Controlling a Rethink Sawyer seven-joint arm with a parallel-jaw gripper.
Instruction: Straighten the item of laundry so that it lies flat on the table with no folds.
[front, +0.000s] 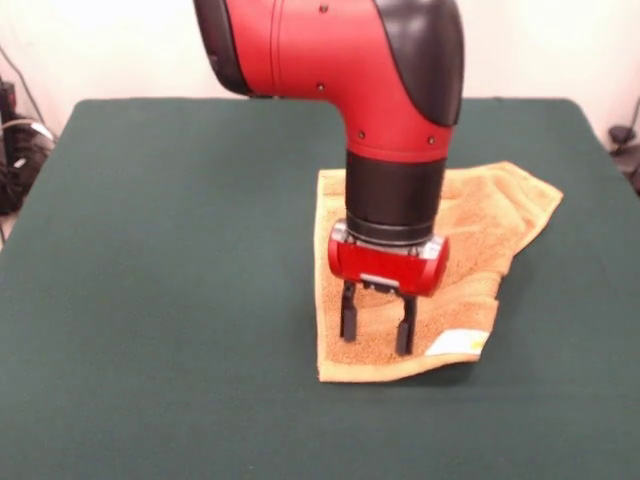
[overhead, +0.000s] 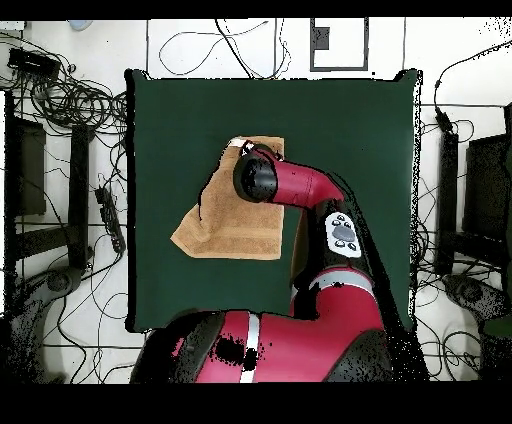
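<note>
- Both black fingers (front: 349, 312) of the gripper (front: 377, 325) stand apart, with a clear gap between them and nothing held; the tips are at or just above the towel's surface, and I cannot tell if they touch it.
- Orange-tan terry towel (front: 480, 225) lies on the green table (front: 170, 250), in the front view a little right of the middle, and the red and black arm (front: 395, 120) comes down over it and hides a part of it.
- Near the front edge of the towel a small white care tag (front: 458, 343) shows, just beside the right finger in the front view.
- Not flat yet, in my judgement: the front view shows a fold line and a doubled layer near the tag, and the far right corner looks turned and skewed; in the overhead view the towel (overhead: 225, 232) has an uneven outline with 1 corner sticking out toward the picture's left.
- Risk 1: if the fingers close where they are now, they may pinch 2 layers together, so pulling would drag the whole cloth and keep the fold.
- Risk 2: a pinch too shallow can slip off the thick terry, and the corner falls back.
- Risk 3: a pull along the felt-like table cover can make new wrinkles, because the cloth catches on it.
</note>
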